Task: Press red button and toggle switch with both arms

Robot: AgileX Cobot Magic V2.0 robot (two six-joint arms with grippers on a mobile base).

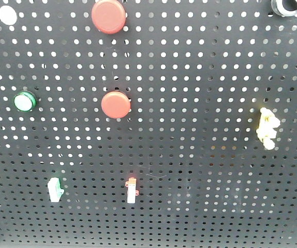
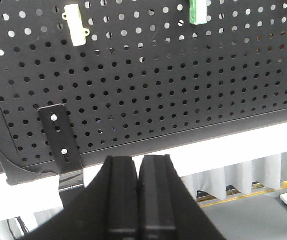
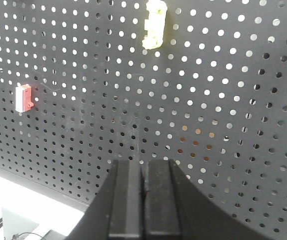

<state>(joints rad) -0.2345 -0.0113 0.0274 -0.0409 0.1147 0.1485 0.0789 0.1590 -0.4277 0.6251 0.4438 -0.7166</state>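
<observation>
A black pegboard (image 1: 200,155) fills the front view. On it sit a large red button (image 1: 108,15) at the top and a second red button (image 1: 116,105) below it. A small red toggle switch (image 1: 132,189) (image 3: 23,97) is mounted low in the middle, a green one (image 1: 55,189) (image 2: 198,11) to its left, and a yellow one (image 1: 266,128) (image 3: 153,25) at the right. My left gripper (image 2: 138,159) is shut and empty, below the board's lower edge. My right gripper (image 3: 142,162) is shut and empty, facing the board below the yellow switch. Neither arm shows in the front view.
A green round button (image 1: 24,101) and a white one (image 1: 7,15) sit at the left, a black knob (image 1: 288,6) at the top right. A cream switch (image 2: 77,24) and a metal bracket (image 2: 58,137) show in the left wrist view.
</observation>
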